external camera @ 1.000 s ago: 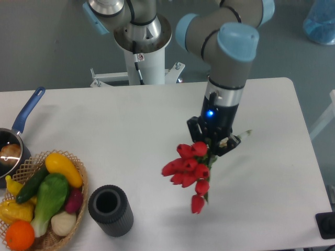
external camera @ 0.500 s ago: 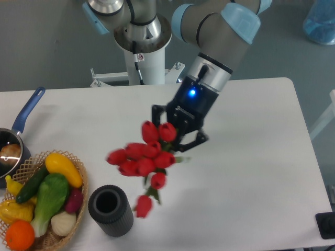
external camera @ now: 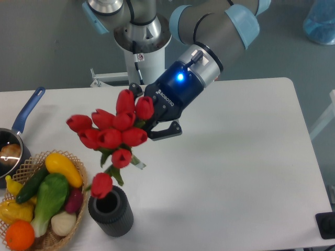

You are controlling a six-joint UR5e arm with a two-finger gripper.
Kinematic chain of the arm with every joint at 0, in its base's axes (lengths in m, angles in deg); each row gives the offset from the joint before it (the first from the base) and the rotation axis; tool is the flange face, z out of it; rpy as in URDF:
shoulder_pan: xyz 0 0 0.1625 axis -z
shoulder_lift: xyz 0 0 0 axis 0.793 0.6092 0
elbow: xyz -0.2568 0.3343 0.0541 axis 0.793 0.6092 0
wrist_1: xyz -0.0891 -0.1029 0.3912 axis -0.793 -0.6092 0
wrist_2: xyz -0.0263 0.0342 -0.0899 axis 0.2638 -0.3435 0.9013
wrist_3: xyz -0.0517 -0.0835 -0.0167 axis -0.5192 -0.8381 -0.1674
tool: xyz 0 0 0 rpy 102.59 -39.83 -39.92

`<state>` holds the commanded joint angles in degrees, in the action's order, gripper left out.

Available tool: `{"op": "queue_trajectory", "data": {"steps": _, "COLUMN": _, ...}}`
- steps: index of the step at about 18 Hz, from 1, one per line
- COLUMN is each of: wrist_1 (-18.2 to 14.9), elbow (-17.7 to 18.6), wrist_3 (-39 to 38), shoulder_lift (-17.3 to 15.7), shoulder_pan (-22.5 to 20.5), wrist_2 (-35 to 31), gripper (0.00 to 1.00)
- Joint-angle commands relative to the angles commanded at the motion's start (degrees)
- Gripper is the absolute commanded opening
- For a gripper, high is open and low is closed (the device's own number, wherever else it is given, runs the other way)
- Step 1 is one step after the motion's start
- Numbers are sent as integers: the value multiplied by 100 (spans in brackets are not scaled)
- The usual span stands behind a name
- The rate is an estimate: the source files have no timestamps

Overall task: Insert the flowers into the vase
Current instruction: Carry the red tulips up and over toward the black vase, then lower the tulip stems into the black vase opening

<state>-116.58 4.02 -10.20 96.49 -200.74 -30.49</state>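
One black two-finger end effector (external camera: 148,121) clamped on bunch of red tulips with green leaves (external camera: 112,133), held in air above white counter (external camera: 235,157). About ten blooms, count uncertain where they overlap. Lowest bloom hangs over rim of one dark grey ribbed cylindrical vase (external camera: 110,210), standing beside one wicker basket of vegetables (external camera: 44,201).
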Motion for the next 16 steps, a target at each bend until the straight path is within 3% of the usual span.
{"op": "queue_trajectory", "data": {"steps": 11, "wrist_1": 17, "elbow": -211, "wrist_3": 87, "shoulder_lift": 580, "shoulder_pan": 35, "wrist_2": 573, "gripper": 5}}
{"op": "queue_trajectory", "data": {"steps": 16, "wrist_1": 9, "elbow": -589, "wrist_3": 123, "shoulder_lift": 844, "shoulder_pan": 105, "wrist_2": 591, "gripper": 5}}
